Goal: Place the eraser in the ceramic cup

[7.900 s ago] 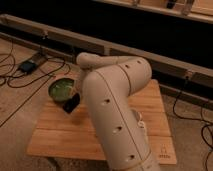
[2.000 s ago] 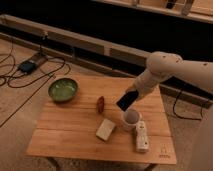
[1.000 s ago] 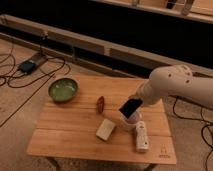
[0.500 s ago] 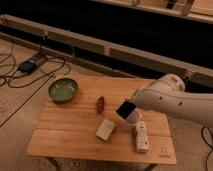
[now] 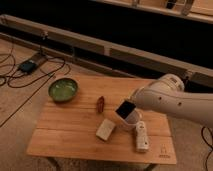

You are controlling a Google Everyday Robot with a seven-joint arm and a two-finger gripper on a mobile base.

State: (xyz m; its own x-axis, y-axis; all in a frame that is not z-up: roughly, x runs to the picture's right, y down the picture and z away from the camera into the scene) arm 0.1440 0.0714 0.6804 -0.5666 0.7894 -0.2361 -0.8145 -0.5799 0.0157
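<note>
One camera takes it all in. It sits high up by the near side of the table (image 5: 70,131) and looks down at it on a slant. It is close enough to show the whole table top, some floor (image 5: 20,112) left of the table, and dark wall behind it. The arm (image 5: 172,102) reaches in from the table's right side. The gripper (image 5: 125,108) is above the table's middle, just over the cup (image 5: 131,121).

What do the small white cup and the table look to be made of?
Small white round cup: likely glazed ceramic, with glossy plain sides. Table: light wood, with visible plank seams and a matte finish. The gripper is just above the cup, with the flat black eraser.
</note>
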